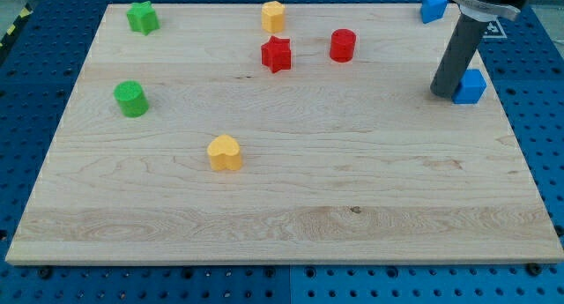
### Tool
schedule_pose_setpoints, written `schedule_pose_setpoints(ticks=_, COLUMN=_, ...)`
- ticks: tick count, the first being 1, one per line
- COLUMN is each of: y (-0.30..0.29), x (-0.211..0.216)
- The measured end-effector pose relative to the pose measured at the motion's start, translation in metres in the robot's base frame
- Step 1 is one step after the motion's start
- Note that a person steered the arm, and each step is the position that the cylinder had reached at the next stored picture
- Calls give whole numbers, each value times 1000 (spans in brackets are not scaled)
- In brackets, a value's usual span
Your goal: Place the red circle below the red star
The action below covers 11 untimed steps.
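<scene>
A big light wooden desk (291, 207) holds some small blocks. A green star block (142, 18) sits near the view's top left, a round green block (131, 99) is lower down on the left, and a yellow heart block (225, 152) lies near the middle. A yellow block (273, 16) with flat sides is at the top, a blue block (432, 6) is in the top right corner, and a blue cube (471, 86) sits near the right edge.

The whole wooden board (282, 207) is seen by a single camera, from above its six o'clock edge, tilted toward twelve o'clock, at moderate range.
</scene>
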<state>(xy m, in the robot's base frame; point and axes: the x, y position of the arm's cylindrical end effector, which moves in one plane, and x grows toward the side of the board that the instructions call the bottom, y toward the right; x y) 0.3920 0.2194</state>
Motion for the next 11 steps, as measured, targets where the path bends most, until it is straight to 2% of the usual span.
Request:
schedule_pose_setpoints(ticks=1, y=-1, x=-4)
schedule_pose_setpoints(ticks=4, y=-64, x=-128)
schedule_pose_setpoints(ticks=5, y=-114, x=-126)
schedule_pose_setpoints(ticks=7, y=-116, x=-116)
schedule_pose_setpoints(ticks=8, y=-140, x=-96)
schedule_pose_setpoints(ticks=11, y=-147, x=2)
